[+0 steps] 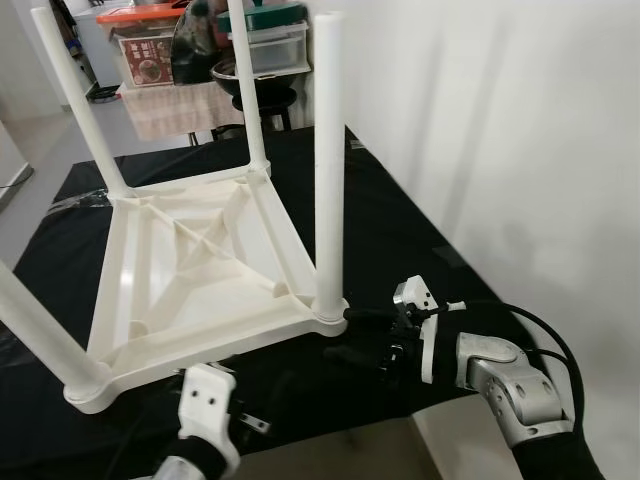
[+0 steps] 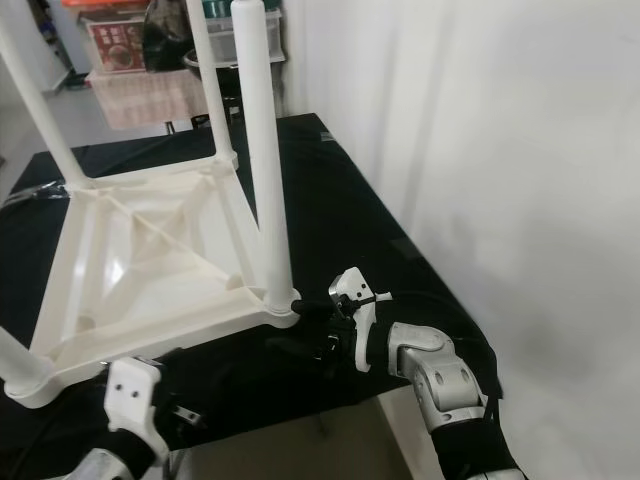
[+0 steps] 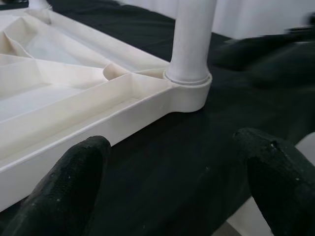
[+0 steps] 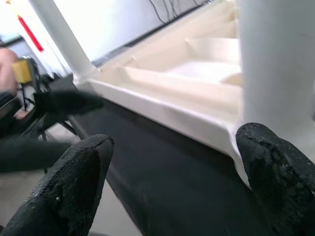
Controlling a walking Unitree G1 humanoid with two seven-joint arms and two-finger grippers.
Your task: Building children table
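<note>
A white plastic children's table (image 1: pixel 200 270) lies upside down on a black cloth, its ribbed underside facing up. Its white legs stand upright in the corner sockets, and the front left leg is the nearest. My right gripper (image 1: pixel 360 335) is open beside the front right leg's socket (image 1: pixel 328 305). In the right wrist view one finger (image 4: pixel 275 167) lies against the corner's edge. My left gripper (image 3: pixel 172 187) is open and low at the table's front edge (image 3: pixel 123 115), pointing toward the same corner socket (image 3: pixel 189 86). Its white wrist (image 1: pixel 210 405) sits below the front rim.
The black cloth (image 1: pixel 400 220) covers a work surface that ends just in front of me (image 1: pixel 350 425). A white wall (image 1: pixel 520 120) runs close along the right. At the back stand storage boxes (image 1: pixel 150 50), a draped stand (image 1: pixel 175 105) and a dark bowl (image 1: pixel 255 80).
</note>
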